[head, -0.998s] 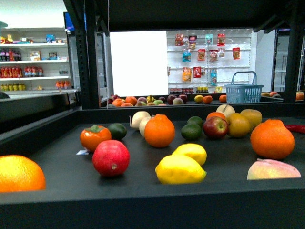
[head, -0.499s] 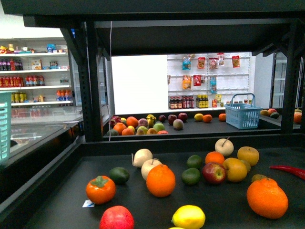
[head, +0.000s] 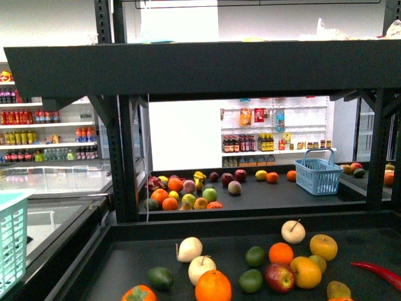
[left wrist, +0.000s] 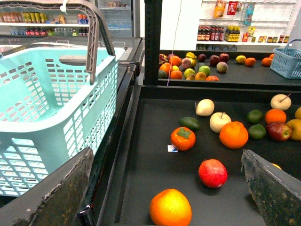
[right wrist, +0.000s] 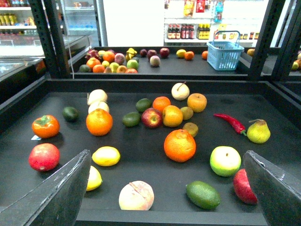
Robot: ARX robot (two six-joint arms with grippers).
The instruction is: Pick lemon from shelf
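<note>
Hovering in front of the big black shelf, both arms look to be at the very start of the job, and nothing has been picked up yet. A light green basket sits just beside the left side of the shelf. The left gripper is spread wide and holds nothing. The right gripper is also spread wide and holds nothing. Lots of fruit lies on the flat black tray. The lemon shows best in the right wrist view. It lies on its side close to the front edge of the tray, between a red apple and a big orange, and it touches neither of them. A second yellow fruit, likely a lemon too, sits even closer to the front edge, partly hidden by a finger of the right gripper. The front view does not show the lemon at all. I think the step now is finding the lemon and lining up. Next, one wide gripper should come down over the lemon, fit a finger on each side, and close softly so the lemon does not roll away.
</note>
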